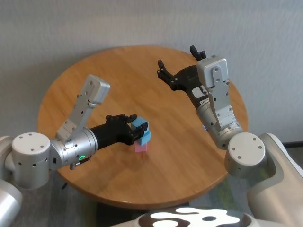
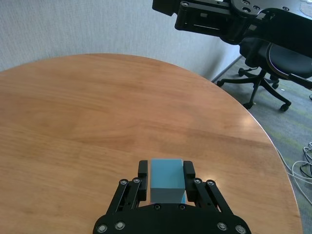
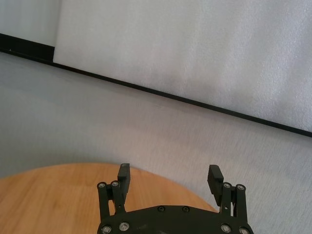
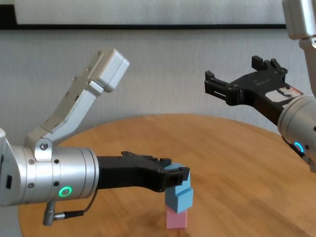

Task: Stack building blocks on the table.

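Over the table (image 1: 94,189), left gripper (image 1: 137,128) opens around top blue block (image 1: 140,125).

Counter (image 1: 94,80): bare wood on all sides of one obstacle, a stack of building blocks (image 1: 141,137) near the front centre, pink at the base, light blue above. Left hand (image 1: 138,129) and its forearm occupy the stack's left approach. Right hand (image 1: 182,64) hangs high over the far right edge, fingers spread; passage beneath it free.

No readable text or labels anywhere.
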